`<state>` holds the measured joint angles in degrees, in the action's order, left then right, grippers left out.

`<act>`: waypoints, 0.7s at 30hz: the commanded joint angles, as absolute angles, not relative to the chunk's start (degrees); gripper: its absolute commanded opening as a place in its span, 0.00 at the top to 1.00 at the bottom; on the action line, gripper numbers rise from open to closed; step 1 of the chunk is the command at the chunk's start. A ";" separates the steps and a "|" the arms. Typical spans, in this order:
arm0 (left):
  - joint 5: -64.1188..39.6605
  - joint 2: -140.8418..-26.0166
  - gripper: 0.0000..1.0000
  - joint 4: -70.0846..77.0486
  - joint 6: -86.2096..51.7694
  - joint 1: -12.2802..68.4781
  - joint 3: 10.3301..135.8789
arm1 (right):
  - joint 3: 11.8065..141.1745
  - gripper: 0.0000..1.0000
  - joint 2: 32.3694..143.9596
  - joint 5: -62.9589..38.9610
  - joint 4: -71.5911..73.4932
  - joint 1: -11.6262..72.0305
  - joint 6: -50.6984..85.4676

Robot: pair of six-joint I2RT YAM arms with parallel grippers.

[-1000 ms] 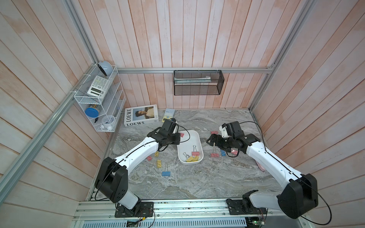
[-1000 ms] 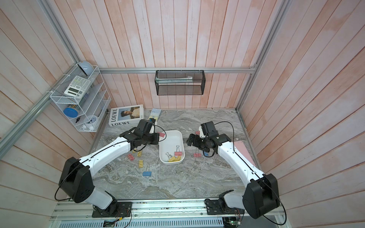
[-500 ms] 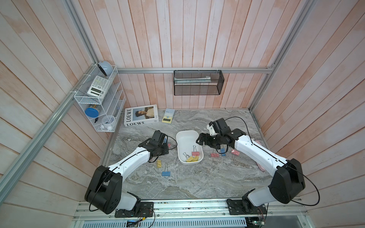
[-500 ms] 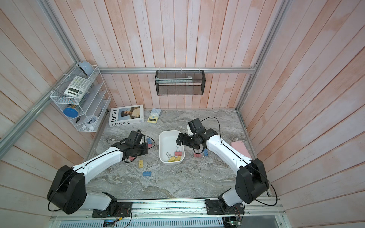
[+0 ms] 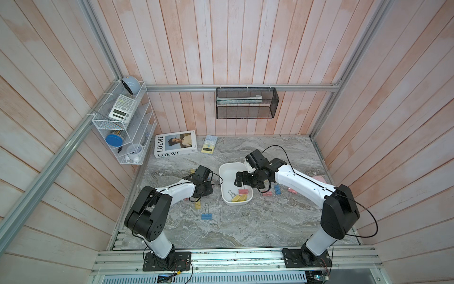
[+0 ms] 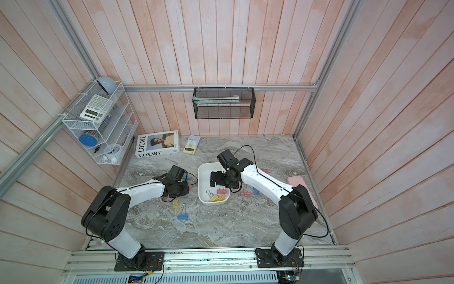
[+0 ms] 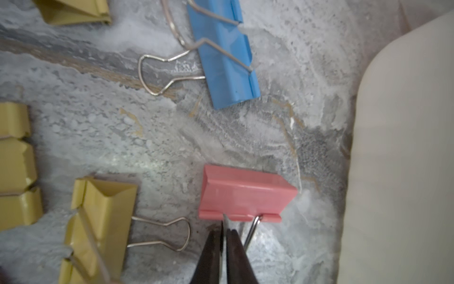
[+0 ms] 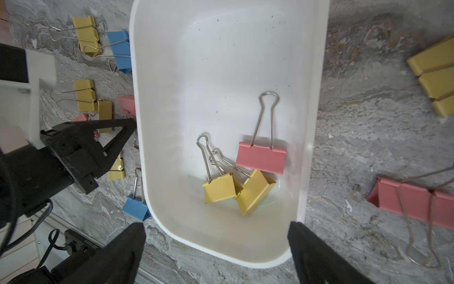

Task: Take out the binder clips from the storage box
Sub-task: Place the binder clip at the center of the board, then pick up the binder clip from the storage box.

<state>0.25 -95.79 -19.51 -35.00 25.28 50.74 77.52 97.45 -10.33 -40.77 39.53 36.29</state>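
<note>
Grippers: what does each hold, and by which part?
Left gripper holds nothing, opening beside the pink clip's wire handle; the clip's body lies on the table. Right gripper is open, holding nothing.

The right end effector (image 6: 214, 179) hangs over the storage box (image 6: 203, 182), where pink and yellow binder clips (image 6: 218, 196) lie.

Smooth glossy plastic storage box (image 8: 221, 61)

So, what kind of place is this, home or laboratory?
Probably a robot test cell staged as an office desk: aluminium frame, left arm and right arm bolted to a base rail, plus a calculator and a LOEWE book.
</note>
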 commanded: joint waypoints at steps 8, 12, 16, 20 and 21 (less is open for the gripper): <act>1.65 -86.51 0.60 -21.90 -36.49 23.55 49.19 | 82.91 0.32 104.36 -8.71 -43.98 40.30 36.78; 1.93 -79.98 0.39 -24.21 -37.17 22.29 48.45 | 85.61 0.39 108.20 -8.25 -45.27 40.35 36.61; 3.48 -74.32 0.12 -26.89 -36.83 22.06 48.35 | 88.07 0.48 111.18 -6.20 -46.55 40.40 36.65; 4.87 -69.33 0.00 -28.86 -36.86 21.98 47.99 | 89.93 0.53 113.24 -3.26 -47.58 40.38 36.24; 5.01 -68.33 0.00 -29.25 -36.83 21.97 48.05 | 90.39 0.54 113.83 -2.66 -47.98 40.42 36.05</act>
<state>3.18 -70.61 -26.37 -37.10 22.22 49.23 88.14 112.31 -6.04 -45.10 39.99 36.58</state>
